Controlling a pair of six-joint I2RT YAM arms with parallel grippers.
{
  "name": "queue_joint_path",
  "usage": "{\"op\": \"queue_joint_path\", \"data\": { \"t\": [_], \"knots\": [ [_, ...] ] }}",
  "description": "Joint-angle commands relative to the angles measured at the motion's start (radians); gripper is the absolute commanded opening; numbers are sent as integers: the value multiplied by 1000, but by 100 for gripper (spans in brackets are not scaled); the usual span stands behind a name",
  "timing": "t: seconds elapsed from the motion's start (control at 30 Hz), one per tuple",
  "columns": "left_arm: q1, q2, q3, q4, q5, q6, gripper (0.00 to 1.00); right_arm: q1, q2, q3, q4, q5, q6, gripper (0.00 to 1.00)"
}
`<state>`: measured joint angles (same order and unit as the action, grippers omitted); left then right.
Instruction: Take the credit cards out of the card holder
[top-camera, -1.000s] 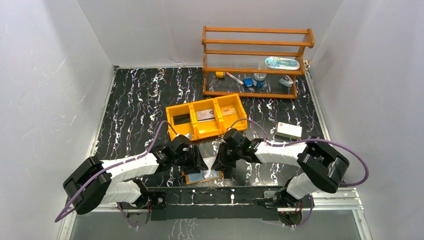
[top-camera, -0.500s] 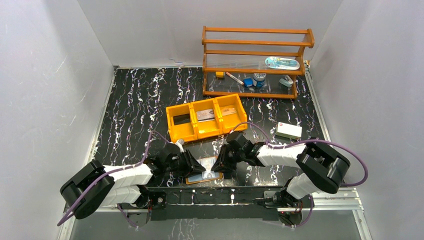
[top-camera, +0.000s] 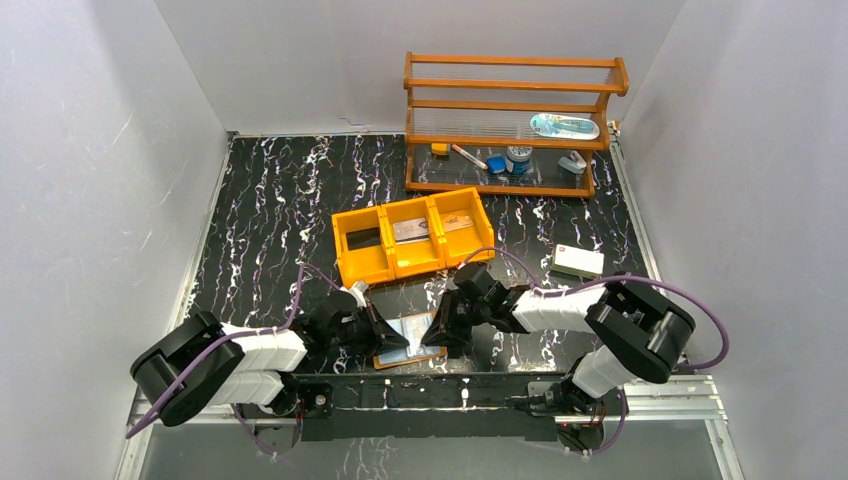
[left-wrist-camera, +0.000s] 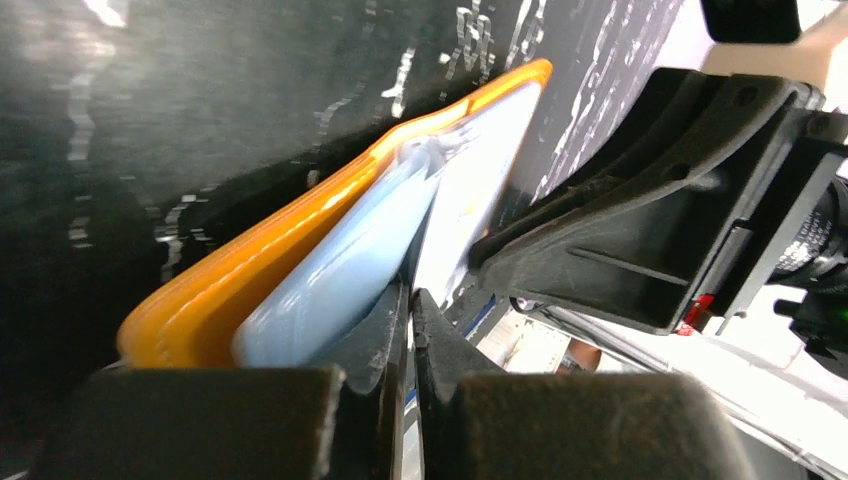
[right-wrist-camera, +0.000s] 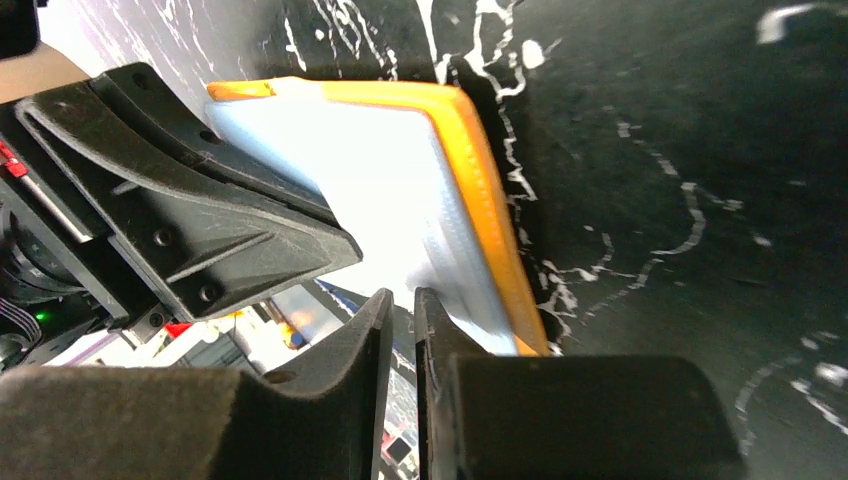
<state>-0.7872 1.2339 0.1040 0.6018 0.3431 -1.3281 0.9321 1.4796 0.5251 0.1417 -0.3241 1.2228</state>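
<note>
I am working both arms low at the bottom centre of the top view, over the card holder (top-camera: 412, 347), which is lying open on the counter (top-camera: 270, 200) just in front of the arm bases. Its orange-tan cover is facing down and its pale blue-grey pockets are facing up.

My left fingers (left-wrist-camera: 396, 312) are closing in from the left, narrowed to a hairline gap, with their tips sitting at the edge of the shiny pocket. My right fingers (right-wrist-camera: 378, 315) are closing in from the right, open slightly wider, with their tips against the holder's other pale edge. From either wrist view I cannot tell whether anything thin is pinched in those gaps.

Much of the job is looking done. Three credit cards (top-camera: 412, 230) are lying in the orange three-compartment tray (top-camera: 340, 250) just above the holder. A dark one is in the left bin, a greyish one in the middle and a tan one in the right. The holder's inside is glaring white, so I cannot tell whether a card is hiding in a pocket. I am judging that what is left is to check the pockets and draw out any last card.
</note>
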Motion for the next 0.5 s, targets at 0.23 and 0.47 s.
{"op": "queue_joint_path", "data": {
  "t": [0.23,0.47],
  "knots": [
    [-4,-99,23,-44,-20,30,0,25,41,-20,-62,75,5,26],
    [12,-175,-6,-111,-35,41,0,15,37,-7,-80,91,-9,30]
  ]
}}
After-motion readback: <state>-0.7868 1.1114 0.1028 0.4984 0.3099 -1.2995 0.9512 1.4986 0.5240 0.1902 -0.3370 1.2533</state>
